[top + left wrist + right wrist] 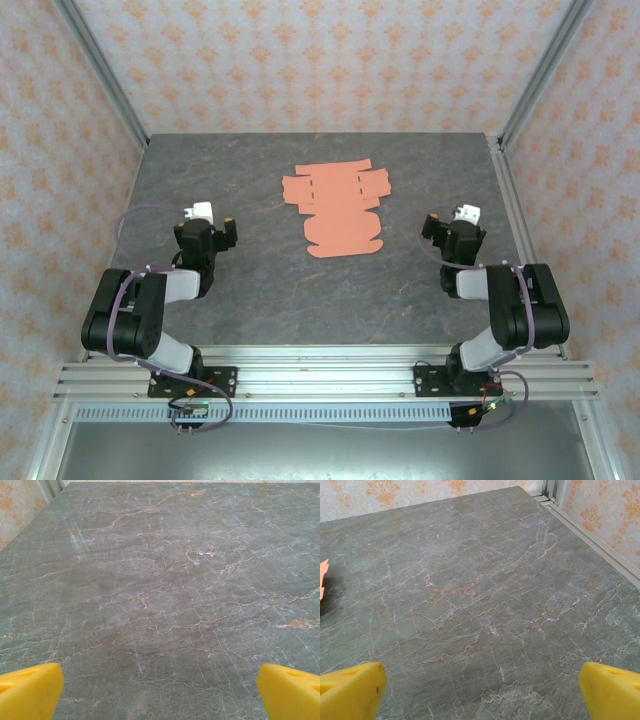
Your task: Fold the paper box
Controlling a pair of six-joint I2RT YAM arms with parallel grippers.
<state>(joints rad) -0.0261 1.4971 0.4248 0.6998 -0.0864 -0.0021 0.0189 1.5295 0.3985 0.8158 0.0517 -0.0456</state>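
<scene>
Veined grey stone tabletop [250, 290], thin salmon paper box [338, 208] laid flat, left gripper [160, 692] and right gripper [481, 692] spread wide, nothing held.

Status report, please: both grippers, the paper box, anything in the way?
Both open, empty: left gripper, right gripper. The paper box flat, unfolded, on the table ahead, between the arms, untouched. Nothing in the way.

Looks like a robot lab test cell tbh: aluminium extrusion frame [320, 372] at 6 o'clock, patterned wallpaper panels [320, 60] boxing in 12, 9 and 3, stone-look tabletop [300, 290] in between.
</scene>
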